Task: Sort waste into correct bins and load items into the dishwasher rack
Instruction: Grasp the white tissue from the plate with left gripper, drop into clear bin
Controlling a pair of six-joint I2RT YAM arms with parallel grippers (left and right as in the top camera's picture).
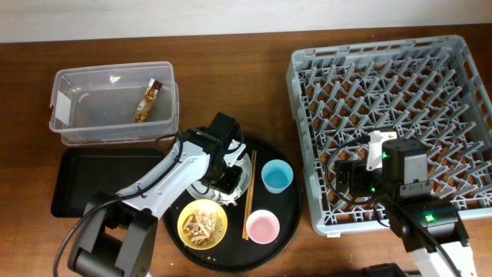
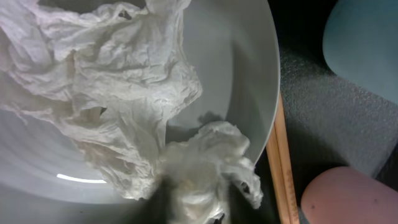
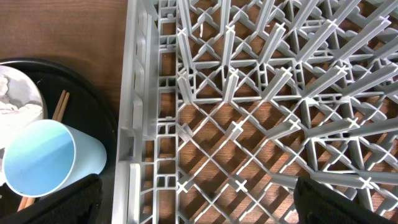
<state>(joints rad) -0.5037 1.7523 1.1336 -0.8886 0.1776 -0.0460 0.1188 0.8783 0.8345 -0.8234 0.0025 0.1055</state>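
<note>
My left gripper (image 2: pixel 196 202) looks clamped on a wad of the crumpled white tissue (image 2: pixel 124 81). Its two dark fingers sit close on either side of the wad, and the rest of the sheet is spread over the grey-green plate (image 2: pixel 236 68). My right gripper (image 3: pixel 199 202) hangs with its jaws wide apart and nothing between them, well above the left part of the dishwasher rack (image 3: pixel 261 93).

Only one piece of sorting seems done: the brown-and-red wrapper (image 1: pixel 147 100) lies in the clear tub (image 1: pixel 77 85). I see nothing in the shallow black tray (image 1: pixel 92 185).

Everything else is left to do. The food scraps (image 1: pixel 204 225) sit in the yellow bowl (image 1: pixel 184 219), and the blue cup (image 1: pixel 277 176), pink cup (image 1: pixel 263 227) and chopsticks (image 1: pixel 250 192) are on the round black tray (image 1: pixel 290 215). No dish is in the rack yet, so I judge the task barely begun.
</note>
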